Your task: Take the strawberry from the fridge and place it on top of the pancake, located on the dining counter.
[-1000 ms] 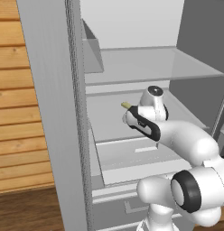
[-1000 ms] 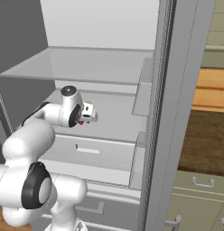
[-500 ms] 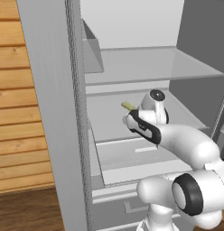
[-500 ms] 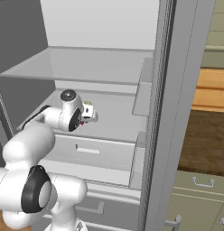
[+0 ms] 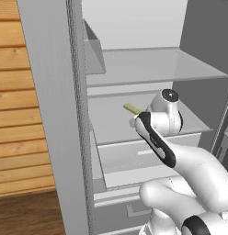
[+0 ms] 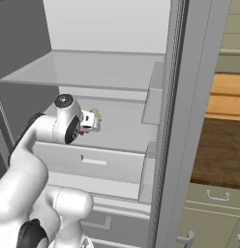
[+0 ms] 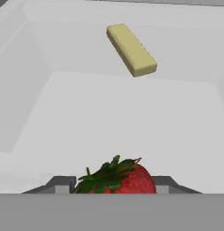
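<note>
Inside the fridge [image 5: 65,92], end effector [image 7: 114,187] grips strawberry [image 7: 120,178]

Red strawberry [image 7: 118,178] with green leaves; pale yellow bar [image 7: 131,49].

A pale yellow bar [image 7: 131,50] lies flat near the top centre of the hand view, slanting from upper left to lower right; in the left base view one end of it shows mid-frame. Horizontal wood panelling [image 5: 24,119] fills the left edge of that view. Pale green cabinets with drawers and handles [image 6: 216,213] sit at the lower right of the right base view, under a brown surface [image 6: 218,150].
</note>
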Tool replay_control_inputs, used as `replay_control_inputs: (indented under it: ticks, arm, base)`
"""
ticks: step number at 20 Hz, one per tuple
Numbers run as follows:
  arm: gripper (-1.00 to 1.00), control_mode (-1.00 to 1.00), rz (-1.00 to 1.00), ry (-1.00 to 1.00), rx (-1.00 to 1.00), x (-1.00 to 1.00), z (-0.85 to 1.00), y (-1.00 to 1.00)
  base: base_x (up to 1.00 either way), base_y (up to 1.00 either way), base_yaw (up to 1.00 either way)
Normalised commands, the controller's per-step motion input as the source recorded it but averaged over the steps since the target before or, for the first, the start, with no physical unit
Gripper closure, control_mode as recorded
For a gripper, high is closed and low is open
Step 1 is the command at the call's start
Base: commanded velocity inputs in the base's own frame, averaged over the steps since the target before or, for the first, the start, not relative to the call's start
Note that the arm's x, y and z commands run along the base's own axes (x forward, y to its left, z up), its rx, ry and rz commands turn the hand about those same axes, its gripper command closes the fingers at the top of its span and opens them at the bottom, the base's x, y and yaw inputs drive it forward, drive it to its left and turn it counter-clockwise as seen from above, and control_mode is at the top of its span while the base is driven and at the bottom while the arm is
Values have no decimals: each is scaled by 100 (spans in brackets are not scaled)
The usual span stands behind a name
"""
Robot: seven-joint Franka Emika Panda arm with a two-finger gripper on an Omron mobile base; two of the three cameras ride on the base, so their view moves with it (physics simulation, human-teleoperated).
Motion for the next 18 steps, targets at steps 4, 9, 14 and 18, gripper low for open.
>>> replay_control_inputs:
  ticks: [4,9,14,18]
  arm:
    - [100,-100,0,2,0,-86,63,0]
    - [100,-100,-1,14,0,-79,65,-1]
    - [100,-100,-4,26,0,-86,34,-8]
    - [100,-100,-4,22,0,-92,36,-7]
  base:
    - [0,0,0]
    - [0,0,0]
    - [0,0,0]
    - [0,0,0]
